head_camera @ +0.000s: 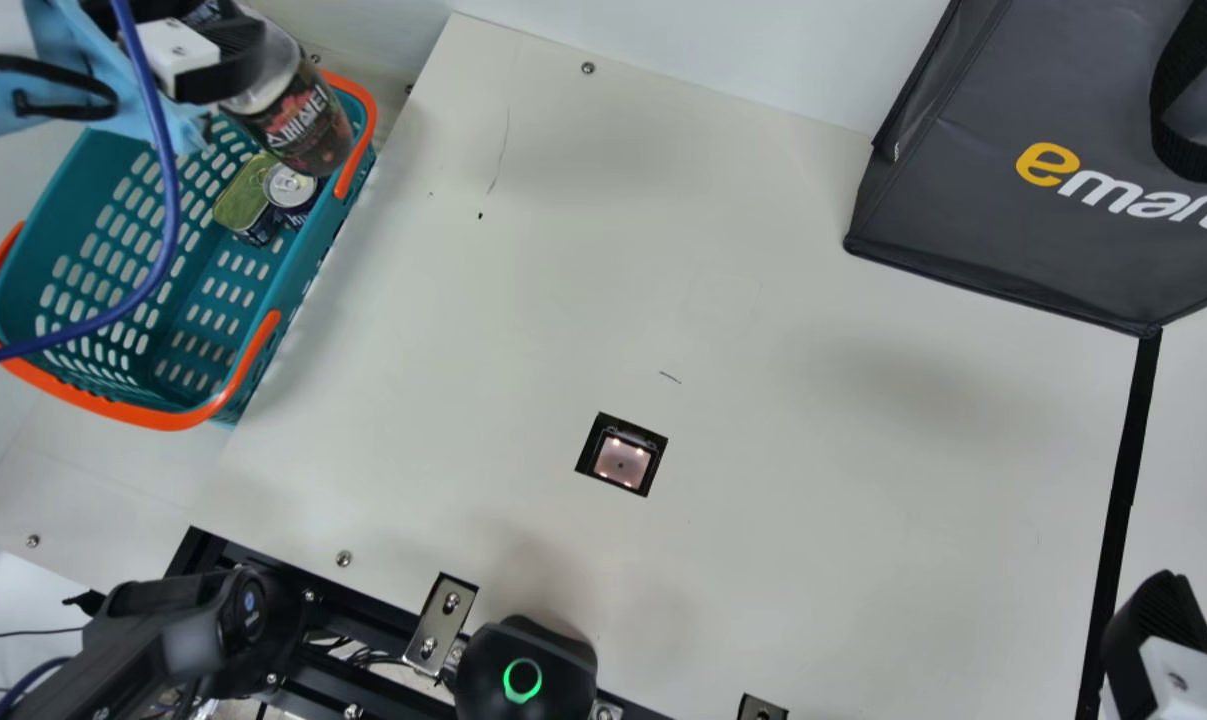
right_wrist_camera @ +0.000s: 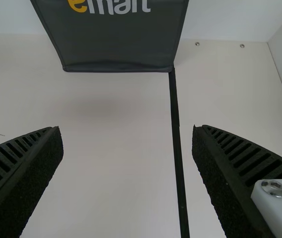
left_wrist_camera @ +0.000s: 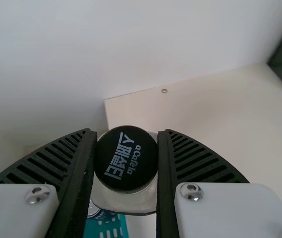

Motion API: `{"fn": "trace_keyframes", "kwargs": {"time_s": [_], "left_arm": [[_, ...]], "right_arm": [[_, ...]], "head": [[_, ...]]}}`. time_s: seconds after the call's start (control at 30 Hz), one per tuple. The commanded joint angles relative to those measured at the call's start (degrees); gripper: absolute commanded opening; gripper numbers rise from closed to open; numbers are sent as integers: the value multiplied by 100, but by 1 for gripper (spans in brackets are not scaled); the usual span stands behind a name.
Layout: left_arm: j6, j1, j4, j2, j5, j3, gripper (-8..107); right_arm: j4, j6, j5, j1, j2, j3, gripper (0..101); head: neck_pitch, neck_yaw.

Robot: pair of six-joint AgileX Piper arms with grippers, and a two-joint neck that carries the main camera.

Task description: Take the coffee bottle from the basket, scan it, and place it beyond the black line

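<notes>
Gripping dark-labelled coffee bottle point(head_camera: 311, 130) in left gripper point(head_camera: 235, 50) over teal, orange-handled basket's point(head_camera: 313, 262) edge; holding right gripper point(head_camera: 1153, 625) open across cream table point(head_camera: 863, 500), by black line point(head_camera: 1128, 470). From left wrist: round black cap point(left_wrist_camera: 126, 158).

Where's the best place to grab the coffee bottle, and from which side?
Probably near its black cap, coming from the cap end with a finger on either side: the coffee bottle is round, and the left pincer holds it that way.
</notes>
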Motion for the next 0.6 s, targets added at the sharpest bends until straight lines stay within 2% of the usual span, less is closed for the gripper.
{"fn": "trace_keyframes", "kwargs": {"time_s": [0.0, 0.57], "left_arm": [[-33, -277, 17, -40, 8, 43, 10], [245, -1742, -184, -51, 16, 304, 10]], "right_arm": [[0, 0, 0, 0, 0, 0, 91], [0, 0, 5, 0, 0, 0, 91]], "head": [[-96, 14], [-96, 14]]}}
